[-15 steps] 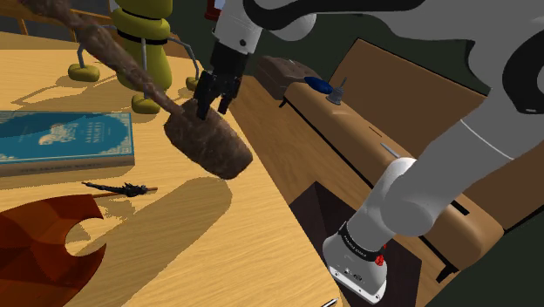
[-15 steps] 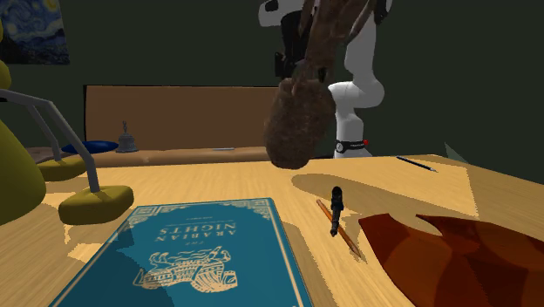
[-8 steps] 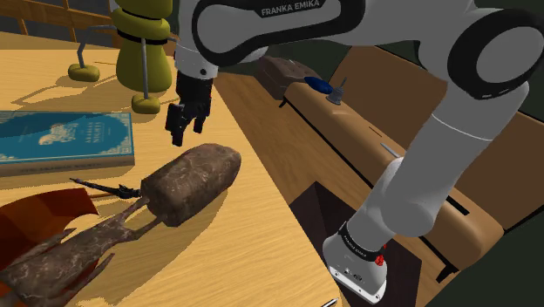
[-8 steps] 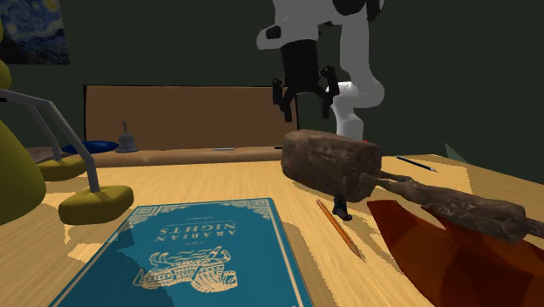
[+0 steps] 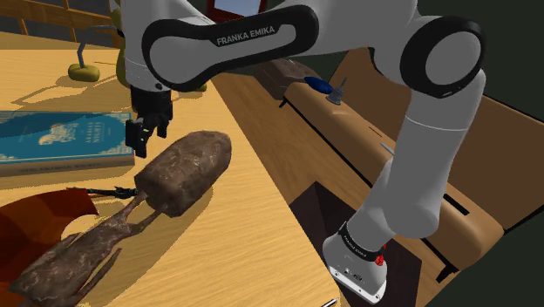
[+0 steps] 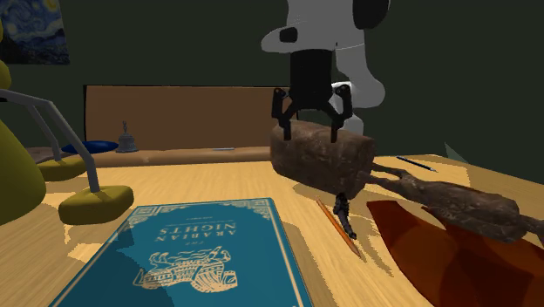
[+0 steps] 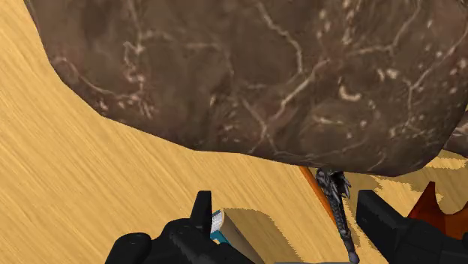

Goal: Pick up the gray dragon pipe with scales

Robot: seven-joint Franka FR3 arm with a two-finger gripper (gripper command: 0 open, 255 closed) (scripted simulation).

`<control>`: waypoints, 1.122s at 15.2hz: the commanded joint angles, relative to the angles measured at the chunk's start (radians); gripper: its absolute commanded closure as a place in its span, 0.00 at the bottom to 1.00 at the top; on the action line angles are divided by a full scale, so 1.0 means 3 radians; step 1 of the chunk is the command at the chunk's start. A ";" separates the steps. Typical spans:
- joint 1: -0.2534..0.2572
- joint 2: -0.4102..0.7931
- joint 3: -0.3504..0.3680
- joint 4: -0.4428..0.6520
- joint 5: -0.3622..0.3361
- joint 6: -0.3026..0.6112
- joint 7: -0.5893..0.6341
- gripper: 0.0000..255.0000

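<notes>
The gripper (image 6: 309, 132) stands wide open with nothing clasped, its fingers hanging close over a big brown rocky club (image 5: 183, 168). Below the hand, the small dark gray dragon pipe (image 7: 335, 201) lies on the wooden table (image 7: 90, 187), beside an orange pencil (image 6: 338, 228) and partly under the club.

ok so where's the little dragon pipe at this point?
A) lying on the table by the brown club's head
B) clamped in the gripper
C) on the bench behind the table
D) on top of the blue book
A: the small dark pipe lies on the wooden table at the edge of the brown club head, beside an orange pencil, while the gripper hangs open, clasping nothing.
</notes>
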 commanded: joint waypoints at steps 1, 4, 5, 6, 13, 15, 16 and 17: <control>0.0128 0.0371 0.0028 0.0218 -0.0111 -0.0012 0.0034 0.00; 0.0298 0.0727 0.0023 0.0587 -0.0248 -0.0045 0.0059 0.00; 0.0361 0.0847 0.0016 0.0720 -0.0289 -0.0063 0.0061 0.00; 0.0426 0.0968 0.0005 0.0859 -0.0326 -0.0084 0.0060 0.00; 0.0481 0.1161 -0.0035 0.0863 -0.0383 0.0100 0.0077 0.00; 0.0485 0.1197 -0.0043 0.0848 -0.0394 0.0149 0.0082 0.00; 0.0485 0.1198 -0.0044 0.0849 -0.0395 0.0149 0.0082 0.00; 0.0492 0.1205 -0.0043 0.0868 -0.0395 0.0138 0.0087 1.00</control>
